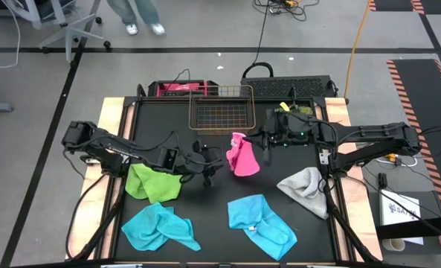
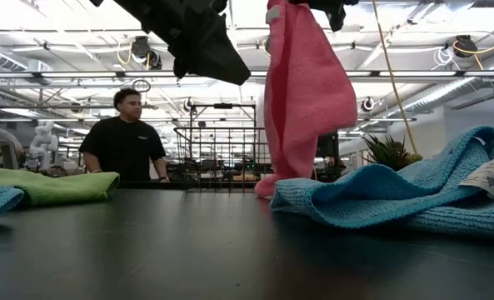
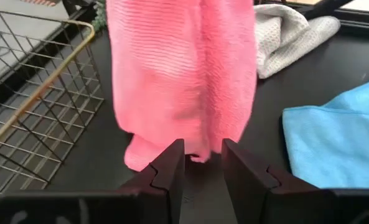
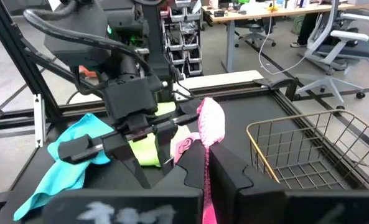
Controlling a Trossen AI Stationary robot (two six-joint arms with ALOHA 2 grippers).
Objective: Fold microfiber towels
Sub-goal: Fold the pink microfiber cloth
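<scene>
Pink towel (image 1: 242, 156) hanging pinched in right fingers (image 4: 204, 163), left fingers (image 3: 172, 165) parted at its lower edge.

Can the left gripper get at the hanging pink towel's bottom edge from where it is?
Probably yes. The left gripper is open and faces the pink towel, which hangs from the right gripper. Nothing sits between its fingers and the lower edge.

Grey floor (image 1: 42, 82), office chair (image 4: 343, 46) beyond
</scene>
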